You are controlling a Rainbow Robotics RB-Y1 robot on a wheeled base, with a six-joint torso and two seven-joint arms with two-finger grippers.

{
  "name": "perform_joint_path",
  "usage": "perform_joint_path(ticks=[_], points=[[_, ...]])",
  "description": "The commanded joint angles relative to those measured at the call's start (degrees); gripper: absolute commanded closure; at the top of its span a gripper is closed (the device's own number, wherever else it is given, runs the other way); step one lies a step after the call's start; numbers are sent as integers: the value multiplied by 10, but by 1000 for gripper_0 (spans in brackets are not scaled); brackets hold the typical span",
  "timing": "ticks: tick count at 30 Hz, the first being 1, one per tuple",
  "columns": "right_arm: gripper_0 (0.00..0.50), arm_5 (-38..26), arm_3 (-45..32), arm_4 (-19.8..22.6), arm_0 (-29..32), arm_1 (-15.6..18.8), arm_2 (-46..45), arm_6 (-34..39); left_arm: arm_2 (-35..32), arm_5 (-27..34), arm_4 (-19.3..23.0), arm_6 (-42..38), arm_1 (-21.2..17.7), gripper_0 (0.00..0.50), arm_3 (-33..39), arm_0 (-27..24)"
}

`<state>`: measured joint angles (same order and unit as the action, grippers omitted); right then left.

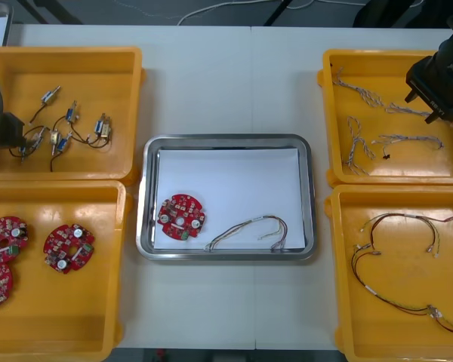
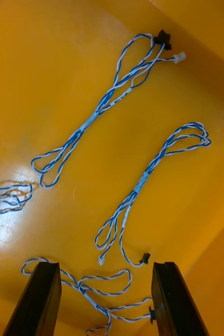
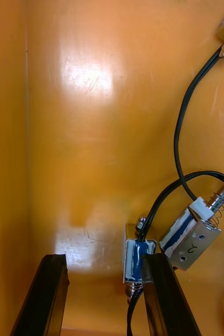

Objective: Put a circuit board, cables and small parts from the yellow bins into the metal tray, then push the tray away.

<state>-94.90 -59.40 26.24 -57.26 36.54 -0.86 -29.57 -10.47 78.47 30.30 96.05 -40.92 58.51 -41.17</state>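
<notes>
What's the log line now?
left hand open, at small metal parts | right hand open, above blue-white cables | tray holds circuit board, cable

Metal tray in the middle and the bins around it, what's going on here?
The metal tray already holds a circuit board and a cable. The left gripper is open in the far left yellow bin, a small metal part just inside one finger. The right gripper is open over twisted blue and white cables in the far right yellow bin. Neither holds anything.
</notes>
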Motion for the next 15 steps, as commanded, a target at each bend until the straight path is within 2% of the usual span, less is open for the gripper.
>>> perform_joint_path(ticks=[1, 8, 15], points=[[0, 34, 33, -14, -28, -12, -13, 39, -3, 5, -8, 53, 10, 83, 5, -26], [0, 70, 79, -26, -28, -23, -33, 65, -12, 5, -11, 60, 21, 85, 5, -27], [0, 80, 100, -23, -28, -30, -58, 79, -12, 5, -9, 66, 22, 100, 5, -26]])
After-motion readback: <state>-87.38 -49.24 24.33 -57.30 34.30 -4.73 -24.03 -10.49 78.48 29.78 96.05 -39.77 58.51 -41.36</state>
